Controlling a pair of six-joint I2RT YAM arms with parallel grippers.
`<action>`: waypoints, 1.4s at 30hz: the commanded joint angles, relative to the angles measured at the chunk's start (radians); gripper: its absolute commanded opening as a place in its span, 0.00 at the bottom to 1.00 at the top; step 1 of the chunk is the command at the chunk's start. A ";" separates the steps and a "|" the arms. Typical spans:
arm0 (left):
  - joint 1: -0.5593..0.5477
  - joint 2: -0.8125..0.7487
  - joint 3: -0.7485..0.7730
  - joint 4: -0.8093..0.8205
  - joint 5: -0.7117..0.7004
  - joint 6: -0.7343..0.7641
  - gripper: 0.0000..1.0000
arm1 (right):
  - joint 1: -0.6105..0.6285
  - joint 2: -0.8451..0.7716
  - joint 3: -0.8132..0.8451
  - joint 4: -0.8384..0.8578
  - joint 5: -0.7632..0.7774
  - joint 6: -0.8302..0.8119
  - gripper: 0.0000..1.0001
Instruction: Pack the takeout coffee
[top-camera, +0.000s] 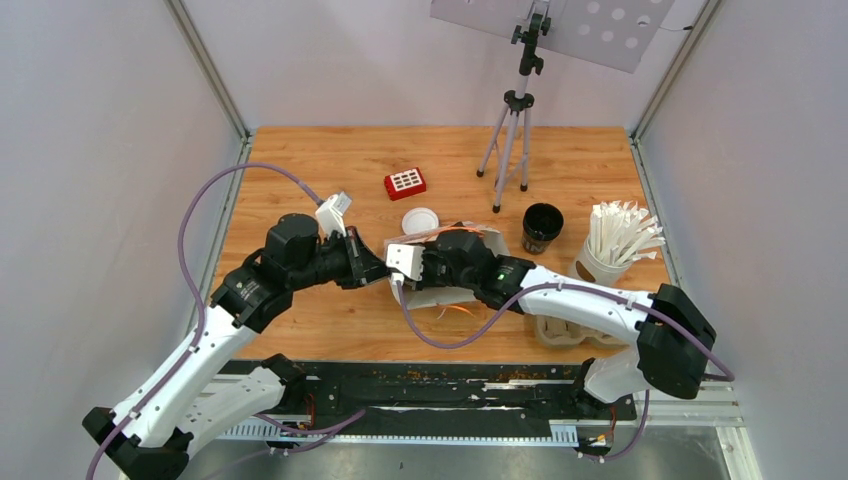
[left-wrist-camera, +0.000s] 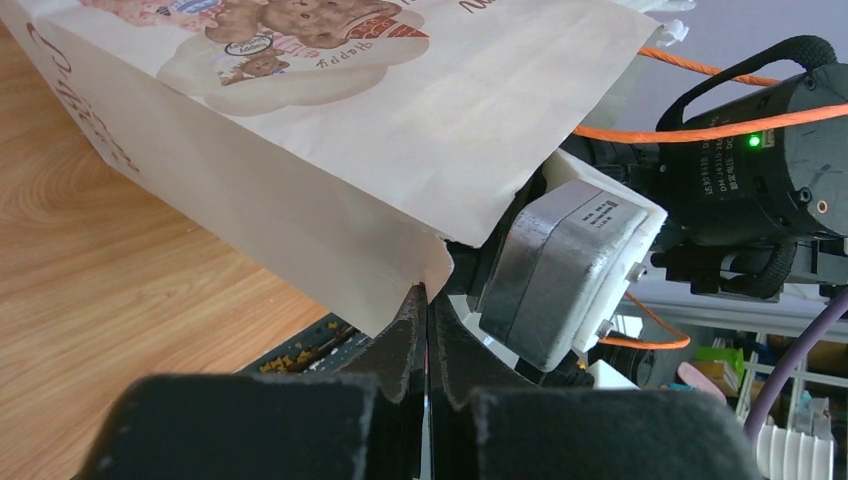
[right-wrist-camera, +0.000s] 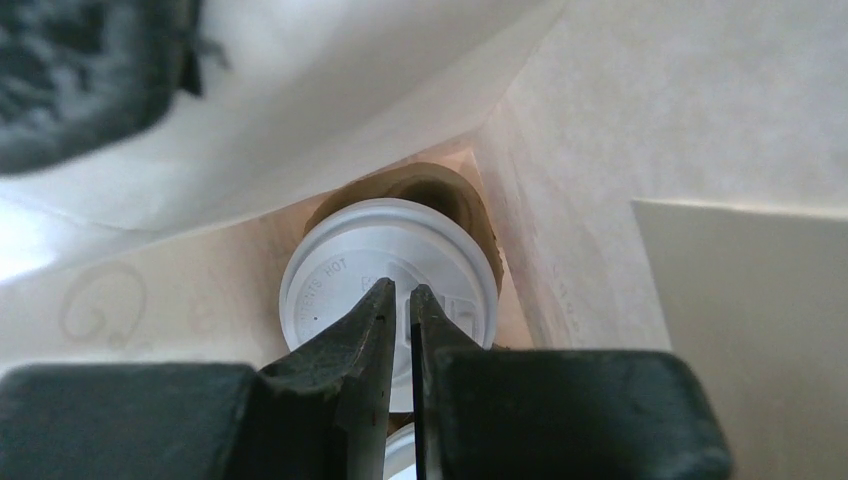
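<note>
A takeout coffee with a white lid (right-wrist-camera: 330, 270) stands deep inside the paper bag (right-wrist-camera: 650, 120), with brown cardboard around it. My right gripper (right-wrist-camera: 400, 292) reaches into the bag, its jaws a narrow slit apart. Low between them shows the rim of a second white lid (right-wrist-camera: 400, 455), which lies beyond them. My left gripper (left-wrist-camera: 428, 290) is shut on the edge of the bag (left-wrist-camera: 400, 130) and holds its mouth open. From above, the bag (top-camera: 470, 238) lies mid-table between both wrists. An uncovered black cup (top-camera: 542, 226) and a loose white lid (top-camera: 420, 220) stand behind it.
A white cup of wrapped straws (top-camera: 612, 250) stands at the right. The moulded cardboard tray (top-camera: 560, 330) lies under my right forearm. A red box (top-camera: 405, 183) and a tripod (top-camera: 512, 140) are at the back. Grey walls close in both sides.
</note>
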 joint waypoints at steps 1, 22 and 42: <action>-0.002 -0.001 0.050 0.018 -0.023 -0.022 0.00 | -0.014 -0.038 0.069 -0.052 -0.034 0.023 0.12; 0.023 0.033 0.082 -0.014 -0.075 -0.041 0.00 | -0.044 -0.003 0.210 -0.144 -0.073 0.044 0.12; 0.142 0.090 0.138 -0.032 -0.081 -0.015 0.00 | -0.106 0.144 0.401 -0.225 -0.183 0.053 0.14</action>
